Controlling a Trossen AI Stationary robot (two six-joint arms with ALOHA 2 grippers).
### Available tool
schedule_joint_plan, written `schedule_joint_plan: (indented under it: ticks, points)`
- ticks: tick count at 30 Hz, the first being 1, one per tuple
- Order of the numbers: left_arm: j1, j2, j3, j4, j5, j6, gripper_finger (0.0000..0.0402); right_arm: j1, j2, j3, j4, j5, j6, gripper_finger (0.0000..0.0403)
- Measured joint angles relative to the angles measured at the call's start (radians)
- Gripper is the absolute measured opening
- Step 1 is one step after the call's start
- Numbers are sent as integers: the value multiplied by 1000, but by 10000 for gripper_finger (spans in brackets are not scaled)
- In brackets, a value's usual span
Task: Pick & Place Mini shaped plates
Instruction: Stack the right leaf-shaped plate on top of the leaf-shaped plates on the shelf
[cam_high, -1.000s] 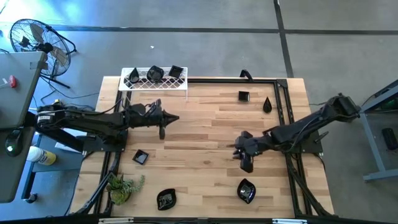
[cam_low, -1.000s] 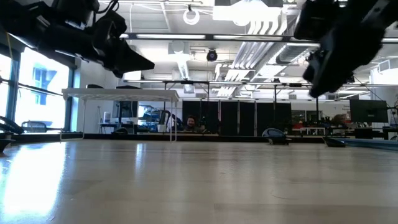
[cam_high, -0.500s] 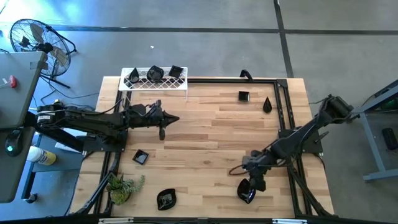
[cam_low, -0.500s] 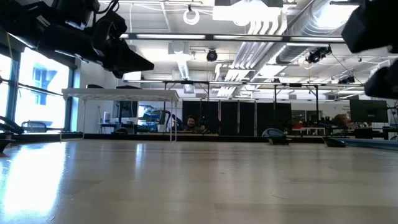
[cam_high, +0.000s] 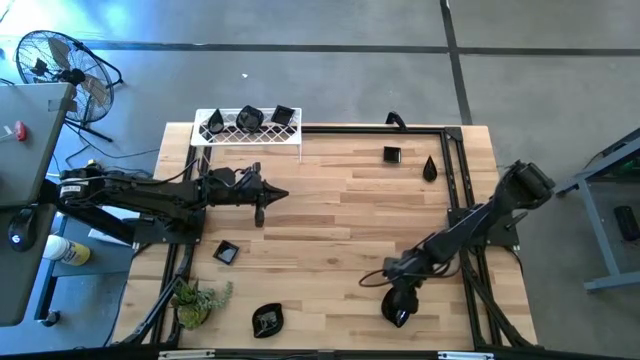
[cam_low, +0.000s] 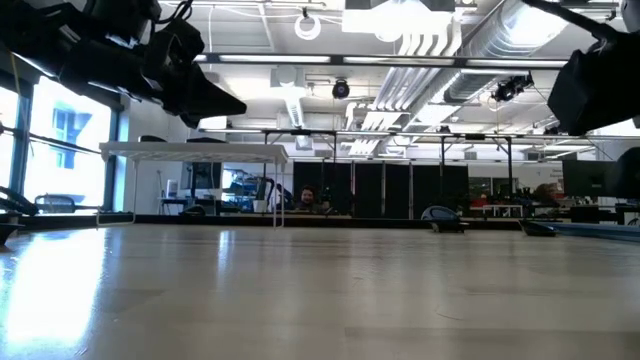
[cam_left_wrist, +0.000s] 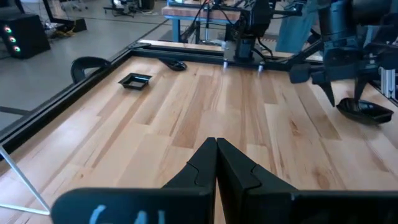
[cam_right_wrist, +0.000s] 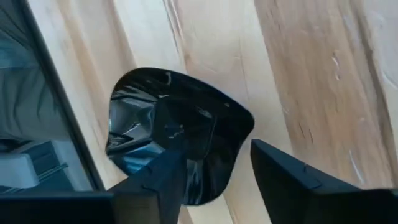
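Wooden table (cam_high: 340, 210): pick approach on one mini shaped plate.
Right gripper (cam_right_wrist: 214, 171) hangs with jaws parted astride the rim of a leaf-like plate (cam_right_wrist: 177, 134) near the table's front edge; nothing grasped. Next: lower, close squarely. Left gripper (cam_left_wrist: 216, 163) clenched, empty, waiting beside the rack (cam_high: 250, 130).

Plate (cam_high: 396, 308) partly under right tool (cam_high: 404, 296)

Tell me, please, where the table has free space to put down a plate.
The widest bare wood lies mid-table, between the left gripper and the right gripper. Also free: between the square plate and the wire rack. Crowded: the rack and the near edge, where the right gripper hovers open over a plate.
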Motion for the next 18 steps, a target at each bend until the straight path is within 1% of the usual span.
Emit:
schedule_joint_plan:
  ticks: [5,8,12,18]
  points:
    - [0,0,0,0,0,0,1,0,32,0,1,4,10,127]
    - [0,0,0,0,0,0,1,0,34,0,7,30,11,96]
    - [0,0,0,0,4,0,1,0,34,0,37,35,47,55]
    - [0,0,0,0,23,0,1,-1,-28,1,73,35,119,6]
